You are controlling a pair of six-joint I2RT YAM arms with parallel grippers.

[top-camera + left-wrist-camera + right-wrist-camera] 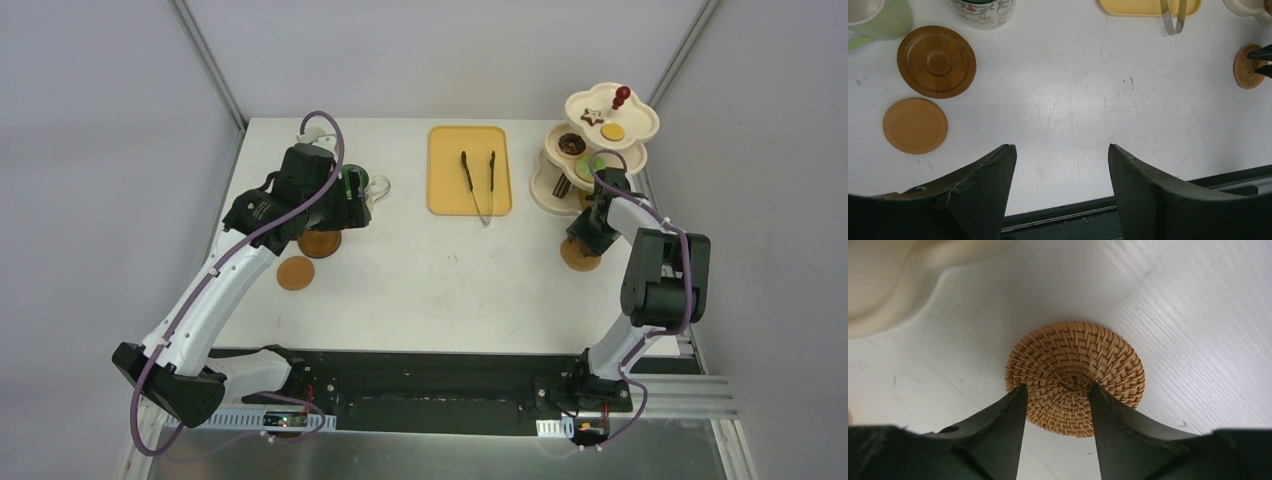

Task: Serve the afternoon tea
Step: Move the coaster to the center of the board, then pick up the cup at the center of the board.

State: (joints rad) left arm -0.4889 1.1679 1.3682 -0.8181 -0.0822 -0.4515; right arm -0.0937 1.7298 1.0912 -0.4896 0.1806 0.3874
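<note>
Table (420, 290) first: three-tier stand (640, 128) at the far right corner, toy pastries (572, 144) on its tiers. Right gripper (1058, 387) sits low just beside the stand's base, jaws apart over the middle of the woven coaster (1073, 350), which lies flat, nothing clamped. Risk: a fingertip snags the weave on pulling away and drags the coaster, or the arm bumps the stand and spills pastries. Left gripper (1062, 147) is apart and empty over bare table near the patterned mug (983, 9) and two wooden coasters (937, 61); a sloppy reach could tip the mug
</note>
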